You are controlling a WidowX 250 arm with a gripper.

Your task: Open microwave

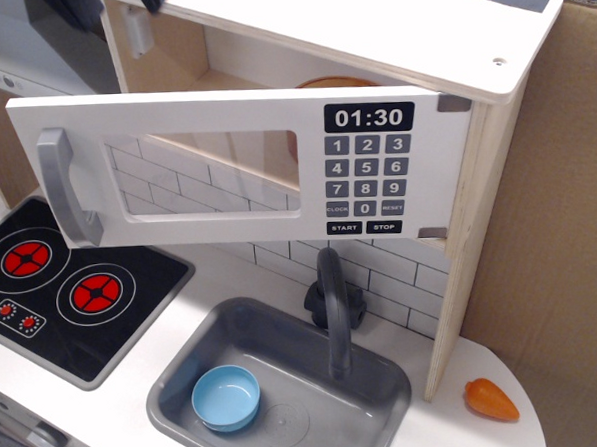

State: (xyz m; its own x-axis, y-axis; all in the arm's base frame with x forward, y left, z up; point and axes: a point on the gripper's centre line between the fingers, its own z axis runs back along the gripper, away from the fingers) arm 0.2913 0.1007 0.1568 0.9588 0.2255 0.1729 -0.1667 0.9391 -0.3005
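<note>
The microwave [304, 133] door [225, 167] hangs open, but the job is still going on. The end effector [117, 1] peeks in at the upper left; its grip cannot be told.

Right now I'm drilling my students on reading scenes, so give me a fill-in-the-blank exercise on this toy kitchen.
1. The microwave door stands ____.
2. The clock display reads ____.
3. The blue bowl sits in the ____.
4. The orange toy carrot lies on the counter to the ____ of the sink.

Missing words: open; 01:30; sink; right
</note>
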